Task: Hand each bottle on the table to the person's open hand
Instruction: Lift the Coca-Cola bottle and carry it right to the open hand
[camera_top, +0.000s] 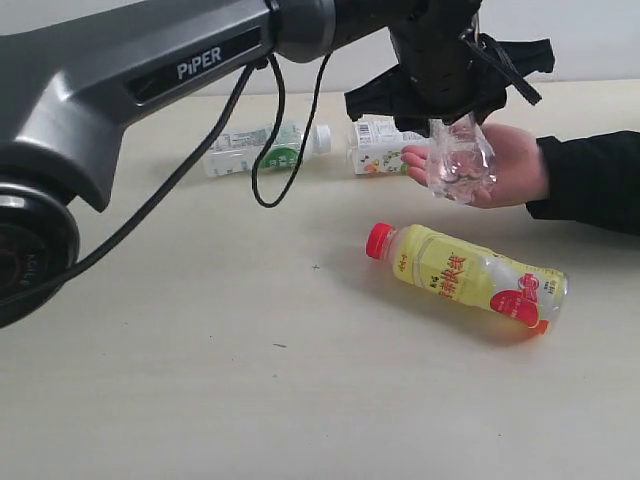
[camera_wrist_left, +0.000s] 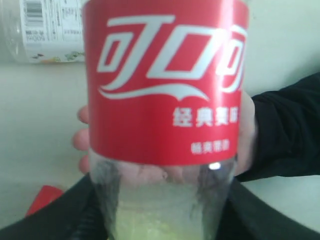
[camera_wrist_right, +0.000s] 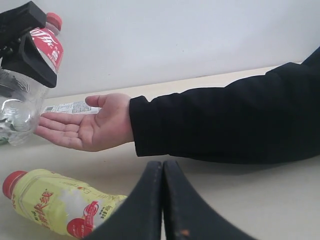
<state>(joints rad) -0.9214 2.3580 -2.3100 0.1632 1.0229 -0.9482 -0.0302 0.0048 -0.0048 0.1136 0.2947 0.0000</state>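
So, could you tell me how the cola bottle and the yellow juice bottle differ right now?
The cola bottle is held by the left gripper at the person's open hand; the juice bottle lies free on the table. The cola bottle hangs cap up, tilted; the juice bottle is on its side. The cola bottle is clear with a red label; the juice bottle is yellow. Both have red caps.

The left arm (camera_top: 150, 70) stretches across, the left gripper (camera_top: 452, 108) pointing down, jaws clamped on the cola bottle (camera_top: 460, 160). The right gripper (camera_wrist_right: 163, 200) is raised above the table, fingers (camera_wrist_right: 142, 202) pressed together.
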